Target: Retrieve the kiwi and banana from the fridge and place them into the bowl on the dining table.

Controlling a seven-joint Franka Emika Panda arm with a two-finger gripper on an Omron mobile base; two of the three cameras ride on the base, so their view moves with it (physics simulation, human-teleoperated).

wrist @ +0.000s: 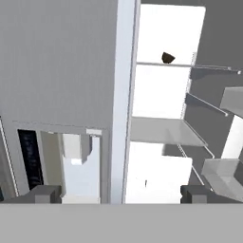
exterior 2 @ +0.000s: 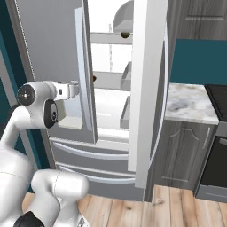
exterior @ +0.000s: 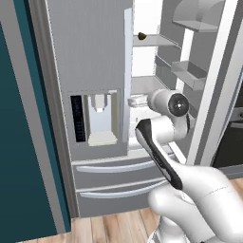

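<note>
The fridge [exterior: 90, 57] stands straight ahead with its left door shut and its right door swung open onto white shelves. A small dark kiwi [exterior: 141, 35] [exterior 2: 126, 34] [wrist: 167, 58] sits on the upper shelf, well above my hand. My gripper [exterior: 135, 100] [exterior 2: 75, 90] [wrist: 121, 194] is open and empty. It hovers at dispenser height by the inner edge of the left door [wrist: 124, 95] and points at that door's handle. A brown speck [exterior 2: 94, 79] shows past that door edge; I cannot tell what it is. The banana, the bowl and the dining table are out of view.
The open right door [exterior 2: 148, 88] with its grey bins [exterior: 190, 73] stands close on the right. Beyond it are a speckled counter [exterior 2: 190, 104] on dark cabinets and an oven [exterior 2: 217, 164]. A teal panel [exterior: 19, 142] borders the fridge's left side. The two bottom drawers [exterior: 114, 178] are shut.
</note>
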